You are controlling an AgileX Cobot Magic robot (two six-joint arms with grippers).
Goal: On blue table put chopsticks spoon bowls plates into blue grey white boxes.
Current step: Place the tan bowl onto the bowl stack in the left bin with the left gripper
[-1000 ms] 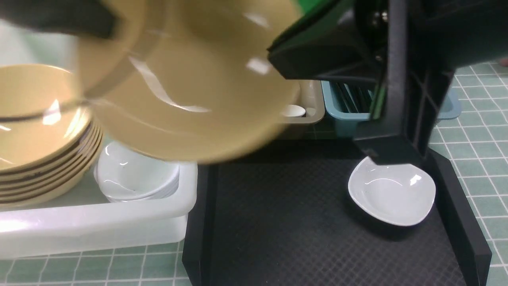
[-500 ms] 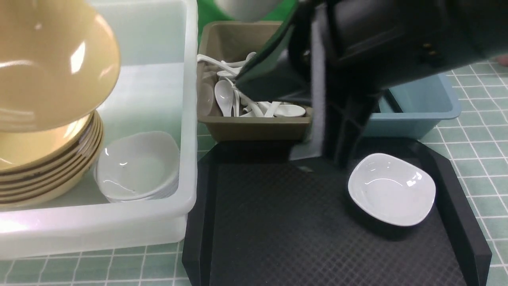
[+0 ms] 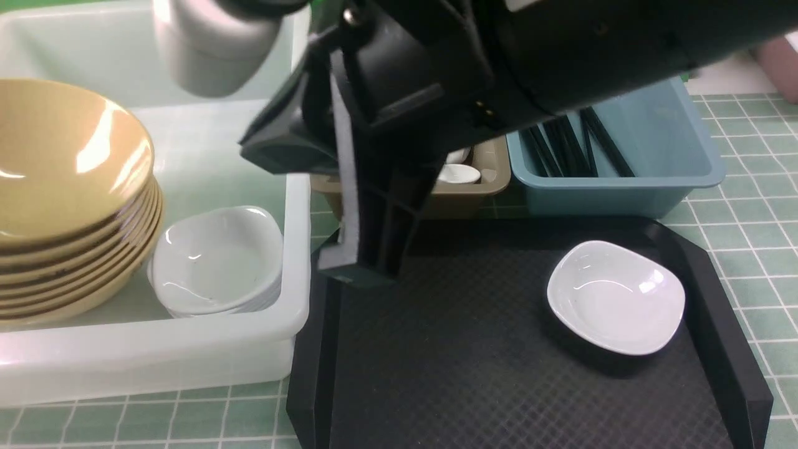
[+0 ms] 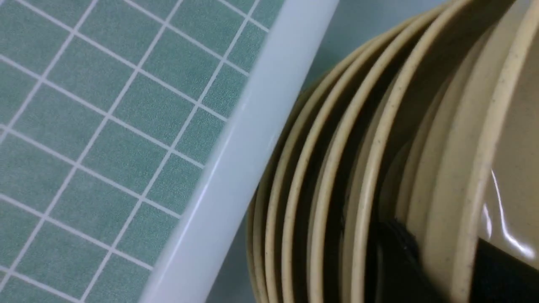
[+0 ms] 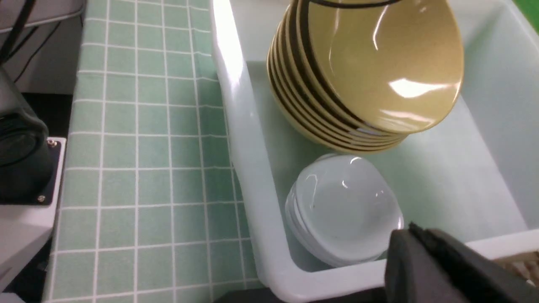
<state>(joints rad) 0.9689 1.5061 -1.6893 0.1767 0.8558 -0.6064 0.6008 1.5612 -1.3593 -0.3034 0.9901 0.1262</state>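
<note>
**Inspector:** Where does the ware stand in the front view?

**Assistant:** The white box (image 3: 149,355) sits at nine o'clock from the black tray (image 3: 467,374). It holds a stack of tan bowls (image 3: 68,187), with a stack of white plates (image 3: 215,262) just beside them at four o'clock. One plate (image 3: 614,299) lies alone on the tray, on the three o'clock side. The olive-grey box (image 3: 492,184) is at twelve, and its spoons (image 3: 458,173) are mostly hidden behind the right arm. The blue box (image 3: 623,193) is at one, with black chopsticks (image 3: 561,146) leaning inside. All of it rests on the tiled counter (image 3: 735,206).

**Inspector:** And the claws?

**Assistant:** The right claw (image 3: 358,265) is clenched and empty. It hangs over the tray's ten o'clock corner, beside the white box's wall. The left claw (image 4: 448,259) shows only in its own wrist view. Its dark fingers stand on either side of the top bowl's rim and are cut off by the frame. I cannot tell whether it is gripping or released.

**Inspector:** Does any view add anything?

**Assistant:** The left wrist view shows speckled bowl rims nested close to the box wall.
</note>
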